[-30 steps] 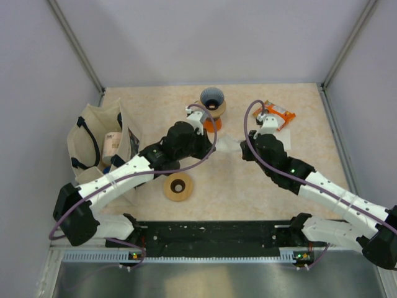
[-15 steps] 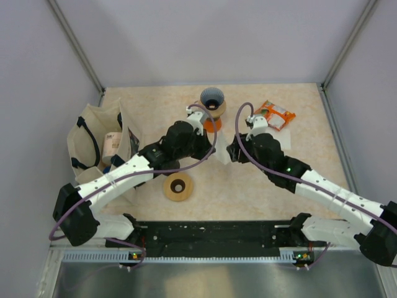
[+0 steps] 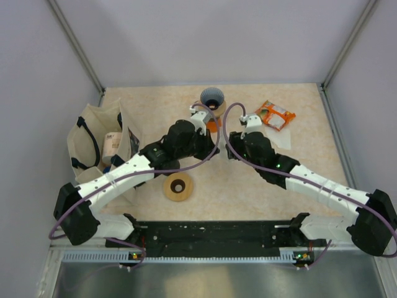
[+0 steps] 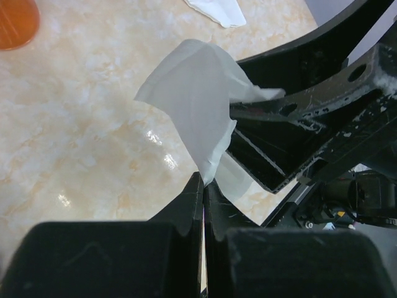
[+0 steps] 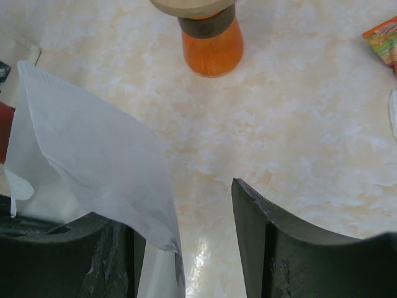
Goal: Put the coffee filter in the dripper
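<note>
A white paper coffee filter (image 4: 192, 99) hangs pinched at its lower corner in my left gripper (image 4: 204, 181), which is shut on it. My right gripper (image 5: 186, 230) is open. The filter (image 5: 93, 161) drapes over its left finger (image 5: 115, 248), while the right finger (image 5: 267, 236) stands apart from the paper. From above, the two grippers, left (image 3: 209, 148) and right (image 3: 228, 151), meet at the table's middle and hide most of the filter. The dripper (image 3: 212, 98), a dark cone in a wooden collar, sits on an orange carafe (image 5: 212, 46) just beyond them.
A canvas tote bag (image 3: 102, 139) stands at the left. A wooden ring (image 3: 178, 186) lies near the front. An orange packet (image 3: 275, 114) and a loose white filter (image 3: 282, 141) lie behind the right arm.
The right gripper has opened and moved left, up against the left gripper. The filter stays pinched in the left gripper, which has hardly moved.
</note>
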You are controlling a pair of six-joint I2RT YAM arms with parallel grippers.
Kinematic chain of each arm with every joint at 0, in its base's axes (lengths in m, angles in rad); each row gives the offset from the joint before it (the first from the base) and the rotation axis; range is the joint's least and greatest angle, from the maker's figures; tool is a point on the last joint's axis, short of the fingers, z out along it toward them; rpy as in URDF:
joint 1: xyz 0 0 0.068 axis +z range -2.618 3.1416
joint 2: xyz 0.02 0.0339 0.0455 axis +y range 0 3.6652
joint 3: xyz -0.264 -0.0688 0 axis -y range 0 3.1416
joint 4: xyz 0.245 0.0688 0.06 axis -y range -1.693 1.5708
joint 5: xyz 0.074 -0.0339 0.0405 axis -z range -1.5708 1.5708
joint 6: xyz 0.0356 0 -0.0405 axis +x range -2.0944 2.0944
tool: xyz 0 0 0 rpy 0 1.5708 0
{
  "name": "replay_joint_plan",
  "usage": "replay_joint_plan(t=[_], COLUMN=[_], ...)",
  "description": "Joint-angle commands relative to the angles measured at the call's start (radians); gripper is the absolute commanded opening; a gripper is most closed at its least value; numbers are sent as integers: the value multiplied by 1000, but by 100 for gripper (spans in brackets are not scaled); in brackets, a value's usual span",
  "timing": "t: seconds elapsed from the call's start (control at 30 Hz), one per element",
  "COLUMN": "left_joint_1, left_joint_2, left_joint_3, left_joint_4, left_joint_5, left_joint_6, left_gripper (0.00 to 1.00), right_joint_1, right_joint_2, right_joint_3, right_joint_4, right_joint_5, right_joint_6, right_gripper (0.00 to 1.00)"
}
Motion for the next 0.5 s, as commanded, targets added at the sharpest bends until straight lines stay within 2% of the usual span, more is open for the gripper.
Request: replay_joint_plan(t=[0.0, 0.1, 0.2, 0.37, 0.47], left_joint_1=[-7, -10, -10, -11, -11], left_joint_2=[8, 9, 8, -12, -27], left_joint_3=[41, 41, 40, 34, 29], left_joint_4=[5, 5, 3, -14, -33], left_joint_5=[15, 23, 18, -23, -77], left_joint_6=[16, 18, 18, 19, 18], left_gripper=[0, 0, 0, 0, 0], right_joint_1=[4, 4, 4, 4, 6], right_joint_2=[11, 11, 12, 17, 8], right_joint_3=[43, 40, 31, 33, 36], right_joint_4=[90, 128, 153, 113, 62], right_joint_5=[102, 129, 125, 158, 214], right_joint_6=[-34, -43, -53, -45, -31], right_gripper=[54, 54, 49, 23, 17])
